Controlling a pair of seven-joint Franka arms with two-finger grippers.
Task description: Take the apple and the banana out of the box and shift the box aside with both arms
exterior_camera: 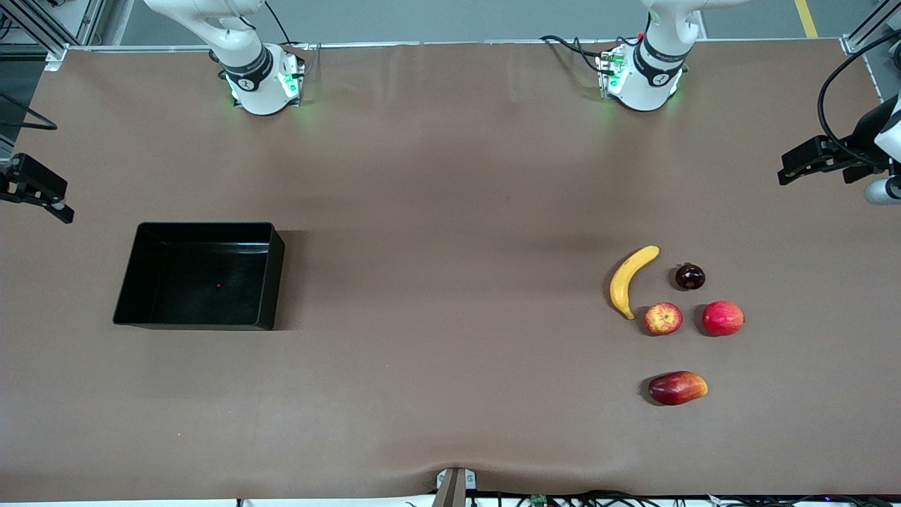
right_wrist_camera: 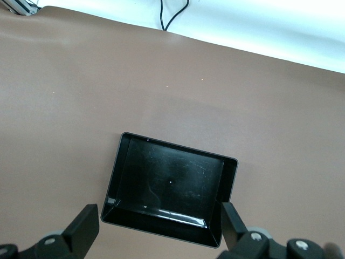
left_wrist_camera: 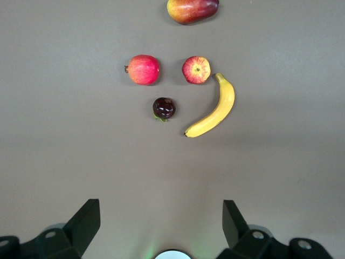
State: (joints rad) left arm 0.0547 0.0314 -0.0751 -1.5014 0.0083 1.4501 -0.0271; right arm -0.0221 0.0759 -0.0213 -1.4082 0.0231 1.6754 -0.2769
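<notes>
Brown table [exterior_camera: 436, 282], as I log it: box [exterior_camera: 200, 276] at right arm's end, banana [exterior_camera: 630, 279] near apple [exterior_camera: 662, 318] at left arm's; left gripper [left_wrist_camera: 161, 226] and right gripper [right_wrist_camera: 160, 226] both spread, aloft.

A curved yellow banana [exterior_camera: 631, 279] lies flat on the brown table toward the left arm's end, its stem end pointing toward the robots' bases. Just beside its lower tip sits a small round apple, red with yellow patches [exterior_camera: 663, 318], apart from it. A black glossy rectangular plastic bin with low sloping walls [exterior_camera: 269, 278] stands upright and empty toward the right arm's end, well apart from both fruits.
</notes>
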